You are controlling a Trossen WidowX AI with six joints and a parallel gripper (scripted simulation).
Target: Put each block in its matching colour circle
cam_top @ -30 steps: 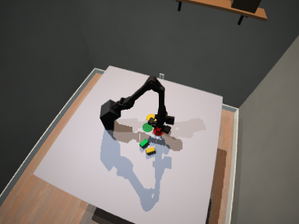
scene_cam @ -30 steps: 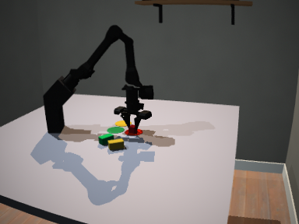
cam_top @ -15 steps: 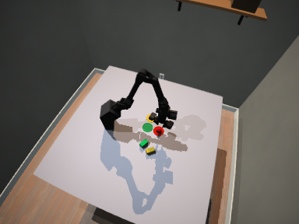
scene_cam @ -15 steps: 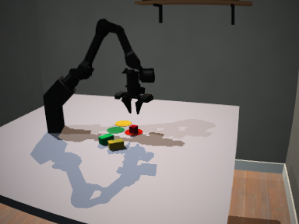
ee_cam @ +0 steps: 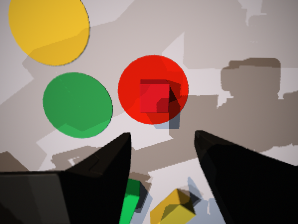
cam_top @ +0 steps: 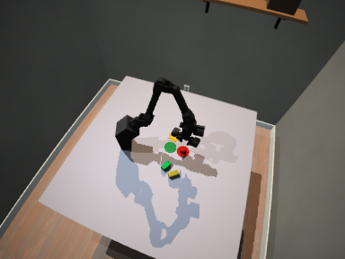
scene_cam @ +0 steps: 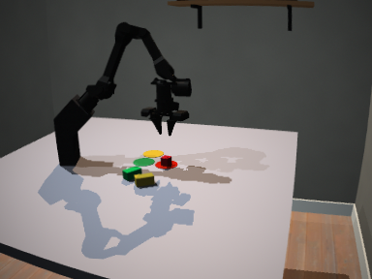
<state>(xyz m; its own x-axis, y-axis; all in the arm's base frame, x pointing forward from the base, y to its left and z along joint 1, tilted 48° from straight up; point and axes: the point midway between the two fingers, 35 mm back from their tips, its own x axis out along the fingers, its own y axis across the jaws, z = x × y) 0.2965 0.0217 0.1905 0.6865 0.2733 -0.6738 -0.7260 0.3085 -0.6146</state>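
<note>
A red block (cam_top: 183,151) (scene_cam: 167,160) (ee_cam: 153,97) rests inside the red circle (cam_top: 179,148) (scene_cam: 160,166) (ee_cam: 135,75). The green circle (cam_top: 170,147) (scene_cam: 143,162) (ee_cam: 77,104) and the yellow circle (cam_top: 172,137) (scene_cam: 153,153) (ee_cam: 49,30) hold no block. A green block (cam_top: 165,165) (scene_cam: 132,172) (ee_cam: 131,201) and a yellow block (cam_top: 173,174) (scene_cam: 144,180) (ee_cam: 172,208) lie side by side on the tabletop in front of the circles. My gripper (cam_top: 186,137) (scene_cam: 165,129) (ee_cam: 162,138) is open and empty, well above the red block.
The white tabletop stands over a wooden floor (cam_top: 58,234). The arm's black base (cam_top: 126,131) (scene_cam: 68,140) stands to the left of the circles. A wall shelf (cam_top: 269,9) hangs high at the back.
</note>
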